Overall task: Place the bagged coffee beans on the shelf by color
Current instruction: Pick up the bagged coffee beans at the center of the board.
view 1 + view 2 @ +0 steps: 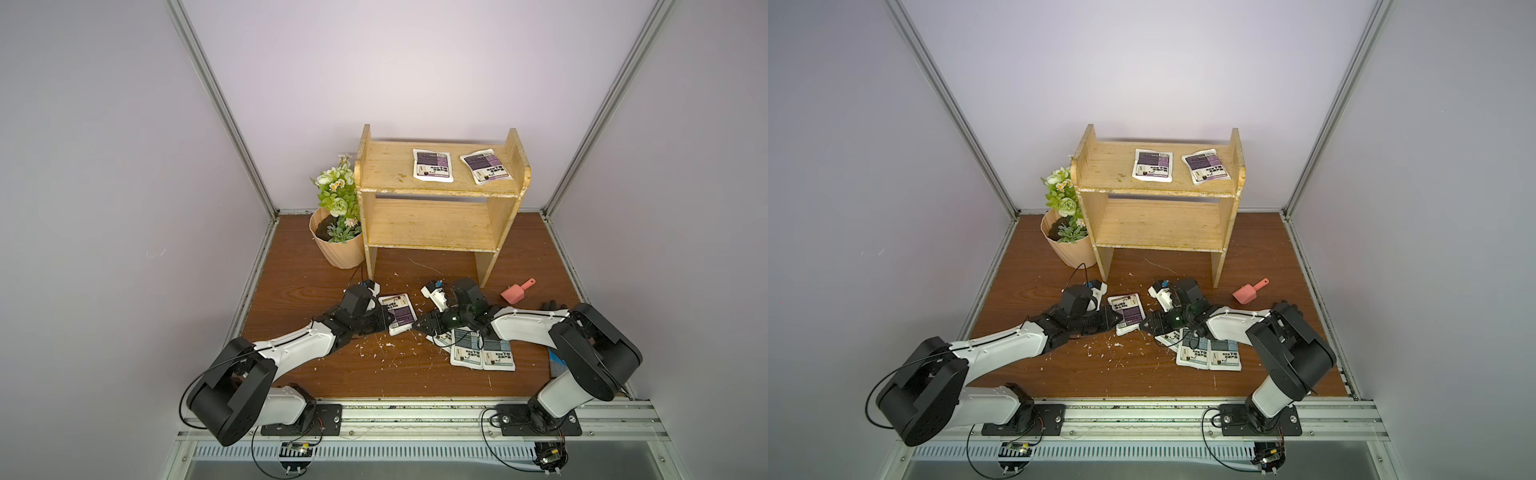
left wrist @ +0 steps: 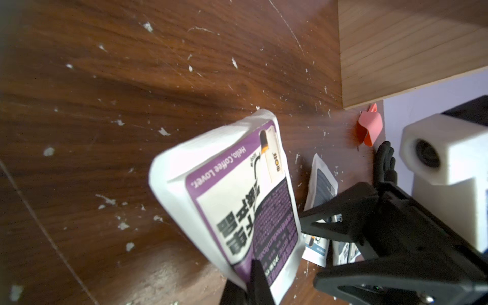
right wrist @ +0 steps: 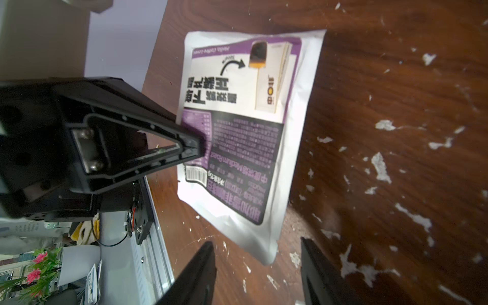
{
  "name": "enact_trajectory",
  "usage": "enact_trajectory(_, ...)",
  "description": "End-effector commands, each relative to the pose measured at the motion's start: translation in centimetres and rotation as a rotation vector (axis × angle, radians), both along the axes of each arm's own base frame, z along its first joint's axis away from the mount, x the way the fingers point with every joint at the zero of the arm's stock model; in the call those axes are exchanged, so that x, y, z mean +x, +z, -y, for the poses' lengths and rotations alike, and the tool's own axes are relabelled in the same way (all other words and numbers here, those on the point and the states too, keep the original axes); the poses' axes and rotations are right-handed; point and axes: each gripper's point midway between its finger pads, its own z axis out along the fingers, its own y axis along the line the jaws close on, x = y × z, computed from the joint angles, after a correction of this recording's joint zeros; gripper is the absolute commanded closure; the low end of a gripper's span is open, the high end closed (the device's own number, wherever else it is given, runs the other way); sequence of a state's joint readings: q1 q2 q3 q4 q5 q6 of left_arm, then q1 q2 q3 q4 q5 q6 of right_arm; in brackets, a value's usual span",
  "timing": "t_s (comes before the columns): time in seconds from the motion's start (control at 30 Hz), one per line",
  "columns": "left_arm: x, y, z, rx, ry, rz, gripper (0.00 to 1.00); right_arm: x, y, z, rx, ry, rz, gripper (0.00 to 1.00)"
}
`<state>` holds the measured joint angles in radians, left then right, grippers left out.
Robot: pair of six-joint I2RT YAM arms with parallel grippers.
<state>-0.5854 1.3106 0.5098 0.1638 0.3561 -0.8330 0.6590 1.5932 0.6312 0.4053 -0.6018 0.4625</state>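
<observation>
Step in hand: third purple pouch (image 1: pixel 398 309) is picked and due for the shelf (image 1: pixel 505 224). My left gripper (image 1: pixel 386 322) is clamped tight on its near edge, mid desk (image 1: pixel 374 374). Wrist view shows the pouch tilted and it looks raised, but I can't tell if the far edge touches the desk. My right gripper (image 3: pixel 256 241) sits at the pouch's 3 o'clock, jaws well apart, nothing in them

Next move, my call: right gripper closes on the pouch and takes it over, left lets go, then I lift clear, carry to 12 o'clock, go over the shelf's front lip and set it flat. It's a thin edge grip on a floppy bag, so it may swing or slip. Go slow

Shelf contents: top board (image 1: pixel 386 170) has two purple pouches (image 1: pixel 432 165) side by side from the middle toward 3 o'clock. The 9 o'clock third is bare, so there's room. Lower board (image 1: pixel 432 224) is empty. Grey-blue pouches (image 1: pixel 482 353) lie on the desk at 4 o'clock of the held one, partly under my right arm. I'd put those on the lower board after this
</observation>
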Motion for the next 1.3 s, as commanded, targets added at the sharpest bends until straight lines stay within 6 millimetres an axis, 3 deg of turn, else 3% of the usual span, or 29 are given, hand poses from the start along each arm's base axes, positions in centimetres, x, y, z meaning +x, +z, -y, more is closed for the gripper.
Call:
enact_trajectory(0.0, 0.1, 1.0, 0.0, -0.035, 0.0, 0.028, 1.0, 0.1, 2.9, -1.1, 0.161, 0.011, 0.016, 0.44)
enact_trajectory(0.33, -0.3, 1.9, 0.2, -0.07, -0.019, 0.059, 1.0, 0.7, 4.5, -2.2, 0.275, 0.011, -0.008, 0.53)
enact_trajectory(0.67, 0.1, 3.5, 0.3, -0.082, -0.021, 0.111, 1.0, 1.3, 6.7, -2.5, 0.299, 0.008, 0.053, 0.86)
enact_trajectory(0.87, 0.7, 8.6, -0.1, -0.168, 0.015, 0.235, 0.99, 1.1, 9.0, -2.2, 0.27, 0.018, 0.12, 0.96)
enact_trajectory(0.97, 0.8, 11.2, -0.3, -0.208, 0.035, 0.284, 0.85, 0.9, 11.0, -2.1, 0.256, 0.033, 0.161, 1.0)
enact_trajectory(1.27, 0.7, 20.5, 0.0, -0.224, -0.056, 0.559, 0.84, -1.7, 21.8, -1.9, 0.287, 0.085, 0.38, 1.0)
